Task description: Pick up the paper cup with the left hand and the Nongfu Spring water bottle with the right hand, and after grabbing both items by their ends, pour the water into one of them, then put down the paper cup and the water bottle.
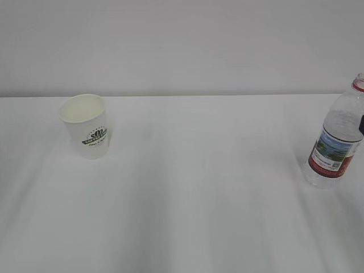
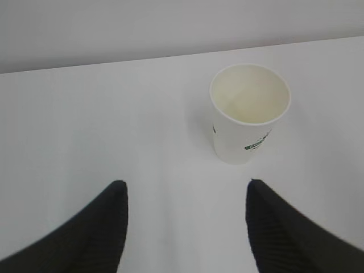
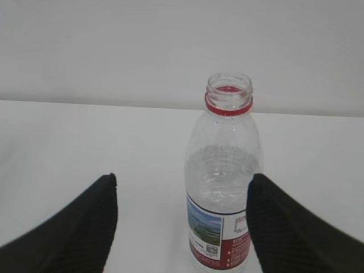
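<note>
The paper cup (image 1: 86, 126) stands upright on the left of the white table, white with a green logo, and its inside looks empty. In the left wrist view the paper cup (image 2: 249, 112) is ahead and to the right of my left gripper (image 2: 186, 183), which is open with only bare table between its fingers. The uncapped Nongfu Spring water bottle (image 1: 334, 139) stands upright at the far right with clear water inside. My right gripper (image 3: 183, 177) is open. The bottle (image 3: 224, 187) stands toward its right finger (image 3: 284, 227), which overlaps the bottle's right side.
The white table (image 1: 193, 187) runs back to a plain pale wall. A black fingertip (image 1: 362, 124) shows at the right edge of the exterior view beside the bottle. The left arm is outside that view.
</note>
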Motion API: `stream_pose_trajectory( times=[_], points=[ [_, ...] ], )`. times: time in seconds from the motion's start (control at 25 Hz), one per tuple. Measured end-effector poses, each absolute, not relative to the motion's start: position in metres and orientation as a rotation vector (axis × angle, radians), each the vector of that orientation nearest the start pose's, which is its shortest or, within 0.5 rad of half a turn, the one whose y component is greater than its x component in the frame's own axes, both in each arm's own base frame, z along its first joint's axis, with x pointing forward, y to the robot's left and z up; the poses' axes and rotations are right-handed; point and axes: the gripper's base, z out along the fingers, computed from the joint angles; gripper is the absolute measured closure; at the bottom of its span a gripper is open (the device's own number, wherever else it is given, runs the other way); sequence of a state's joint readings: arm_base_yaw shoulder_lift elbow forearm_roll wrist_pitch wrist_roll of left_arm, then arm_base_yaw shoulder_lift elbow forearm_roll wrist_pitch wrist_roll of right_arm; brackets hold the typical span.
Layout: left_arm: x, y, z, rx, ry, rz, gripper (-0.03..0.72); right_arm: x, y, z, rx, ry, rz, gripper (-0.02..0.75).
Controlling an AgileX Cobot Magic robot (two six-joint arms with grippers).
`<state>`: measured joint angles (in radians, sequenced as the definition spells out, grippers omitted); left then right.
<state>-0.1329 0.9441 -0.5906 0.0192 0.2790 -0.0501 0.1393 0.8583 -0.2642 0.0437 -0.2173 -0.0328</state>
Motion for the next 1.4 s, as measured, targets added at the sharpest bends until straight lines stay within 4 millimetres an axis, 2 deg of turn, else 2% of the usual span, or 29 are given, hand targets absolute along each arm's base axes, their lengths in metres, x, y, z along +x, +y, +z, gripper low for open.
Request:
stream_pose_trajectory(
  times=[0.4,0.64,1.0,1.4],
  points=[
    [0.190,-0.025,0.282,0.108,2.114,-0.089,0.221,0.140,0.017,0.191,-0.044,1.837,0.123,0.204],
    [0.192,-0.025,0.280,0.109,2.125,-0.087,0.222,0.136,0.016,0.163,-0.050,1.925,0.109,0.203],
    [0.192,-0.025,0.278,0.110,2.133,-0.087,0.232,0.143,0.020,0.156,-0.096,1.924,0.120,0.204],
    [0.185,-0.025,0.247,0.047,2.064,-0.139,0.235,0.145,0.020,0.162,-0.091,1.859,0.125,0.203]
  ],
)
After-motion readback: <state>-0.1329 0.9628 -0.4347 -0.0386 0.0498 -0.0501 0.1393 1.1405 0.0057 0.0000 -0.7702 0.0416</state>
